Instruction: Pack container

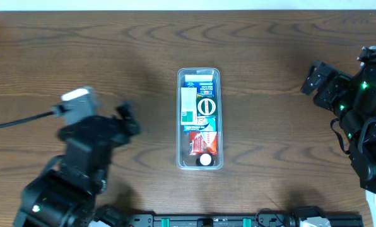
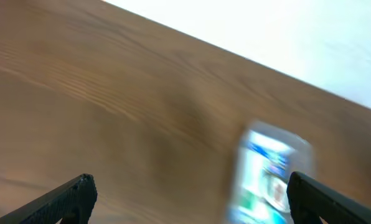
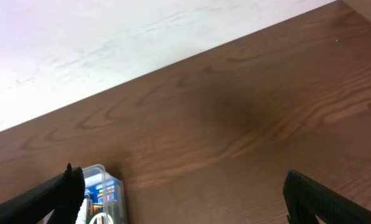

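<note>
The clear plastic container (image 1: 199, 74) lies lengthwise in the middle of the table, holding several small boxes and packets in blue, green, white and red. My left gripper (image 1: 127, 116) is open and empty, to the left of the container and apart from it. In the left wrist view the container (image 2: 269, 174) shows blurred near the right fingertip, with the open jaws (image 2: 188, 196) over bare wood. My right gripper (image 1: 314, 79) is open and empty, far to the right. The right wrist view shows the container's end (image 3: 101, 186) beside the left fingertip of its jaws (image 3: 182, 193).
The brown wooden table (image 1: 81, 57) spans the view, with a white floor strip beyond its far edge (image 3: 79, 50). A black rail (image 1: 238, 221) runs along the near edge. A black cable (image 1: 17, 121) trails from the left arm.
</note>
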`<state>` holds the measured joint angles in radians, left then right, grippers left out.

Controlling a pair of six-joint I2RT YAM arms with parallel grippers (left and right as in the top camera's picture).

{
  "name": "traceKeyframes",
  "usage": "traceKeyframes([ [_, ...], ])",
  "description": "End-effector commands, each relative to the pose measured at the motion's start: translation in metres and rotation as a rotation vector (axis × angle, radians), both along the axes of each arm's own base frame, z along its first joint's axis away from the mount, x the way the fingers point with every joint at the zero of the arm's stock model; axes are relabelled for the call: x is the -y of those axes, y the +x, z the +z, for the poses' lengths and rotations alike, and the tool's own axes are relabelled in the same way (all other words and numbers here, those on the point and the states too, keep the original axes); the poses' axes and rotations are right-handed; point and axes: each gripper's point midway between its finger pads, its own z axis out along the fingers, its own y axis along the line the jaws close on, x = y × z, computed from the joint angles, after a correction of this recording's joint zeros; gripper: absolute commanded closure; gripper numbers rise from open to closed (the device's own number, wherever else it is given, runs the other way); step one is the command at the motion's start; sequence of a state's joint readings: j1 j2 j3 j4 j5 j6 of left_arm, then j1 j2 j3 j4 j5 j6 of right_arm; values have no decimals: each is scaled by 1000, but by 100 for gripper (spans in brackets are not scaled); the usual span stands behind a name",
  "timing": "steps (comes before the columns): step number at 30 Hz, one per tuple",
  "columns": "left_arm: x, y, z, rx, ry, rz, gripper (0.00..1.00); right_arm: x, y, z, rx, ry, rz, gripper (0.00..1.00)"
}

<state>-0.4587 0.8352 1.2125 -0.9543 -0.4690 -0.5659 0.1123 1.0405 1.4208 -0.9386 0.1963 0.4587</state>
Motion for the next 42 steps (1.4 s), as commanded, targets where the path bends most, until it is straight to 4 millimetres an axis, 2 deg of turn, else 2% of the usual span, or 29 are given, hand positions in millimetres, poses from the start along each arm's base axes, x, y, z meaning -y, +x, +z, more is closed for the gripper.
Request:
traceKeyframes([
  [1,-37,4,5,-31,167,71,2,4,0,1,1,-10,-10,1],
  [3,-51,5,2,-48,172,130,2,4,0,1,1,-10,-10,1],
  [6,-60,7,-2,-69,174,168,2,4,0,1,1,-10,-10,1],
  [12,-58,11,-6,-72,133,189,2,4,0,1,1,-10,-10,1],
  [16,-43,13,-12,-89,69,124,2,4,0,1,1,-10,-10,1],
  [19,-48,6,-18,-134,127,117,2,4,0,1,1,-10,-10,1],
  [24,-53,5,-17,-135,145,136,2,4,0,1,1,-10,-10,1],
  [30,-52,14,-4,-64,146,152,2,4,0,1,1,-10,-10,1],
  [36,-49,28,10,51,186,98,2,4,0,1,1,-10,-10,1],
  [38,-48,30,7,72,194,46,2,4,0,1,1,-10,-10,1],
  [42,-48,28,-13,98,173,-47,2,4,0,1,1,-10,-10,1],
])
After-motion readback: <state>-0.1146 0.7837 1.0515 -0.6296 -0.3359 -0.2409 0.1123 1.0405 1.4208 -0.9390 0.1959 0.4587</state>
